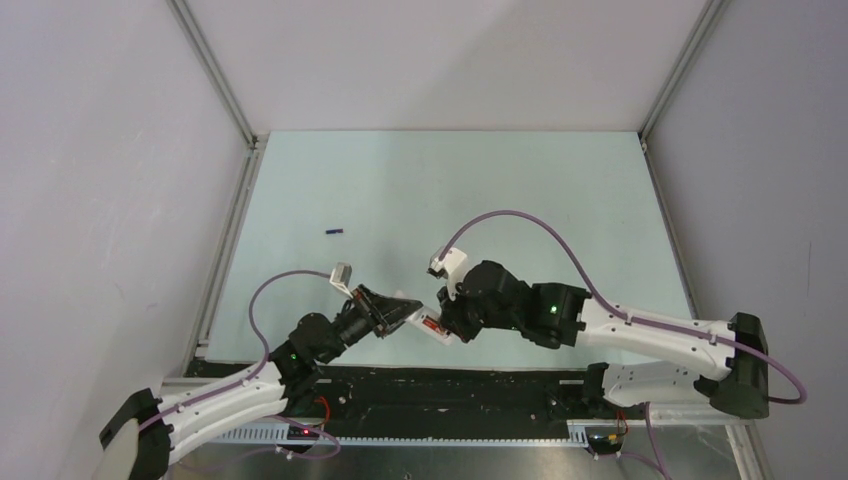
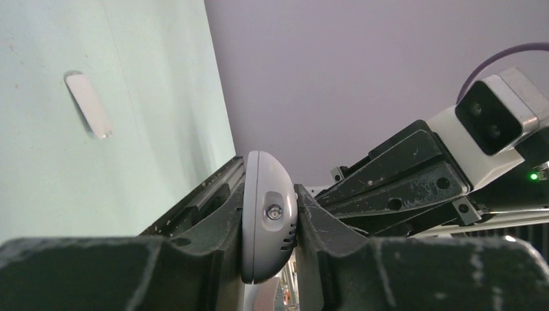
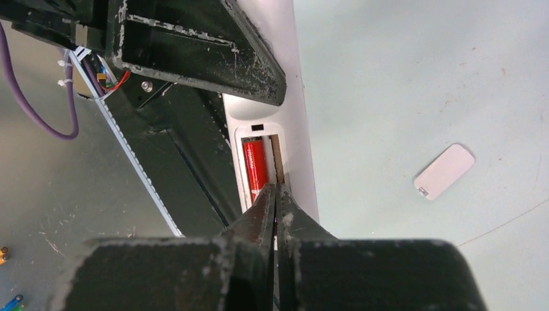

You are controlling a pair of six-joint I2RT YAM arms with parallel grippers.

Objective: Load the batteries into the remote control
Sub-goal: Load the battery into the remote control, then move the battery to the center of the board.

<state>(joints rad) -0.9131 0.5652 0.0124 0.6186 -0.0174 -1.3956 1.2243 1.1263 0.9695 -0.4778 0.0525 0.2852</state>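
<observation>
Right hand (image 3: pixel 277 194), closed, sits beside red battery (image 3: pixel 255 165) in remote (image 3: pixel 299 129).

The red battery (image 3: pixel 254 165) has its lower end hidden behind the right gripper (image 3: pixel 277 192). The left gripper (image 2: pixel 270 180) covers one end of the remote (image 2: pixel 264 230). The blue battery (image 1: pixel 334 232) is just a tiny speck.

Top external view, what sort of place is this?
Probably a robotics test cell: plain grey wall panels in aluminium framing, a pale green table, and a left arm and right arm bolted at its near edge.
</observation>
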